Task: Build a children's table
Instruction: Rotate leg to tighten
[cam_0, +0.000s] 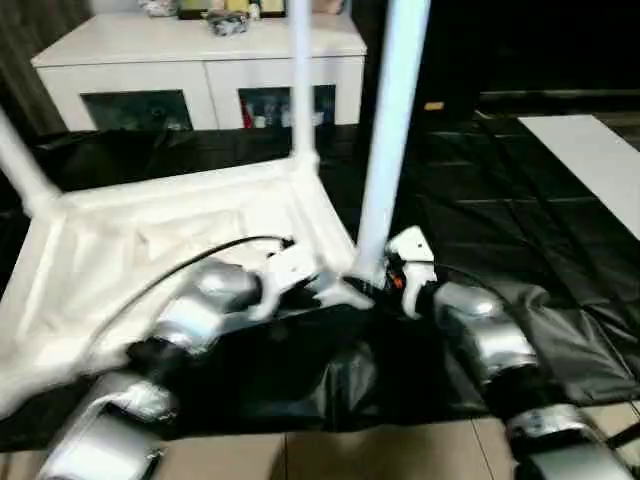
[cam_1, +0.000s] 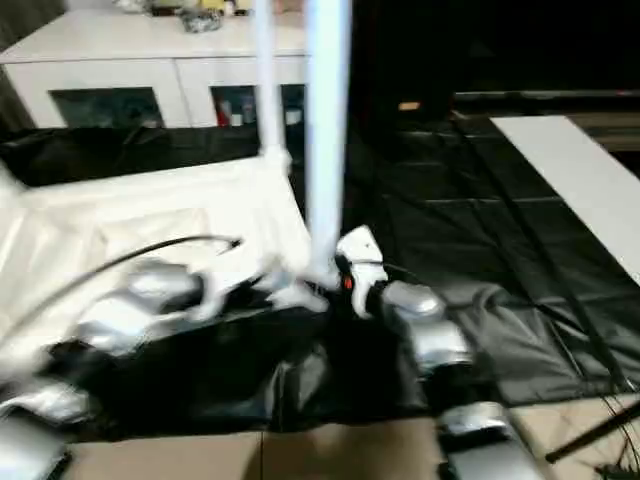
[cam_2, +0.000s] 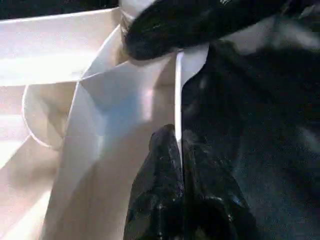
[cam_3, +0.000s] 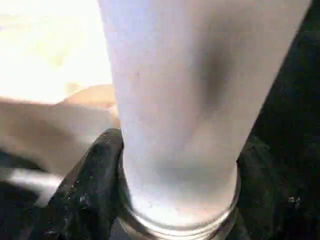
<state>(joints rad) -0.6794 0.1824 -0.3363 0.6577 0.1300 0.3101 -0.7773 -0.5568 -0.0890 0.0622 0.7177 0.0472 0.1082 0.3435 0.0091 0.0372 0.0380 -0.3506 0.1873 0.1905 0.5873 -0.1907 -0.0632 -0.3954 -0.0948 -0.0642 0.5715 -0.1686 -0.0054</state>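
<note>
The table top (cam_0: 170, 250) is lying upside down on a black sheet (cam_0: 500, 220) on the floor, its ribbed underside facing up. Three legs are standing up from its corners: one at the far corner (cam_0: 300, 80), one at the far left (cam_0: 20, 165), and one at the near right corner (cam_0: 390, 130).

The left tool (cam_2: 179, 155) is reaching in from the left at the near right corner, its two black fingers (cam_2: 157, 175) pressed together on the thin white edge of the top, pinching it. The right tool (cam_3: 175, 200) is reaching in from the right at the base of the near right leg, its fingers (cam_3: 92, 175) sitting spread on either side of the tube just above the socket, touching it.

A white cabinet (cam_0: 200, 70) with glass doors is standing far behind the top. A white board (cam_0: 590, 160) is lying on the sheet at far right.
</note>
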